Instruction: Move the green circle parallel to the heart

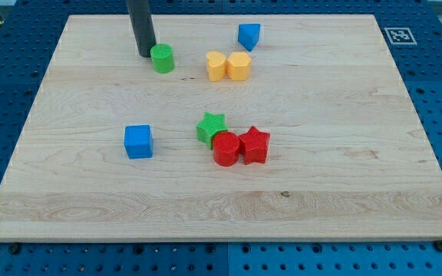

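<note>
- My tip (146,54) sat near the view's top, left of centre, on the wooden board (344,184); the dark rod rose straight up out of the frame.
- The arm carried no pincer at all, so nothing could open, close or clasp (it only pushes). The tip held nothing.
- The green circle (162,58) stood just beside the tip, on its right side in the view; I could not tell whether the two were touching or a hair apart.
- The yellow heart (216,66) lay further toward the view's right, at almost the same height in the frame as the green circle, with bare wood between them.
- A second yellow block (239,66), roughly hexagonal, pressed against the heart's right side.
- A blue block (249,36), wedge-like in shape, sat above and to the right of that pair, apart from it.
- Around the board's middle, a green star (211,127), a red cylinder (225,149) and a red star (255,145) huddled together, touching.
- A blue cube (138,142) stood alone to the left of that cluster, well apart from the tip.
</note>
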